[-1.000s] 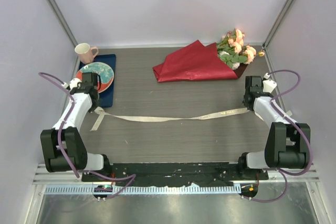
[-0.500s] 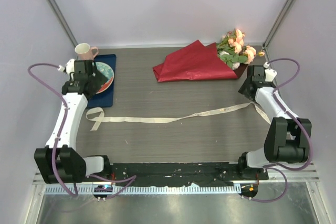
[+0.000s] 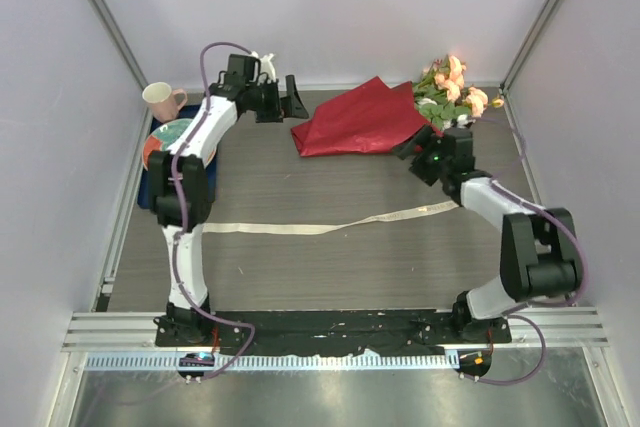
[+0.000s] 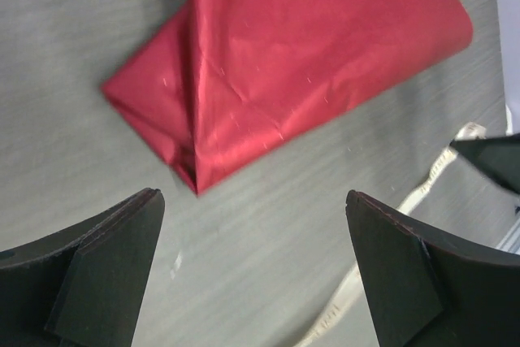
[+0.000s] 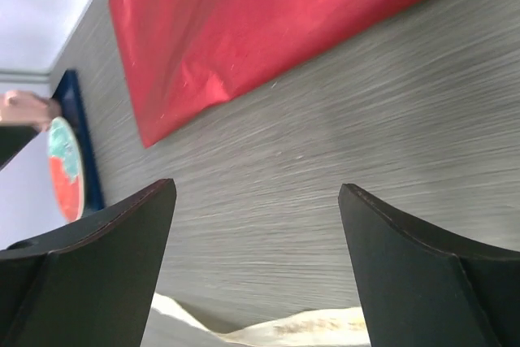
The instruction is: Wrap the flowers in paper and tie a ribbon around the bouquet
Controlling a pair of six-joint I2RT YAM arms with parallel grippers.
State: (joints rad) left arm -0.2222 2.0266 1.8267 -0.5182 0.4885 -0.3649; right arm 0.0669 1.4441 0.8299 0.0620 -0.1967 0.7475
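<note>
The bouquet lies at the back of the table: pink-peach flowers (image 3: 455,92) stick out of a cone of red paper (image 3: 365,119) (image 4: 284,54) (image 5: 244,30). My left gripper (image 3: 293,99) (image 4: 250,195) is open and empty, just off the paper's pointed left end. Near the paper's near right edge my right gripper (image 3: 410,147) (image 5: 258,187) hangs open with nothing in it. The cream ribbon (image 3: 320,228) (image 4: 422,193) (image 5: 309,327) lies loose on the table, in front of the bouquet.
A pink mug (image 3: 163,99) stands at the back left beside a painted plate (image 3: 170,137) (image 5: 65,168) on a dark blue tray (image 3: 148,192) (image 5: 81,144). Frame posts and pale walls close in the table on three sides.
Both grippers opened and let go of the ribbon ends. The left arm swung far back to the paper's tip. The right gripper moved left toward the paper. The ribbon now lies slack.
</note>
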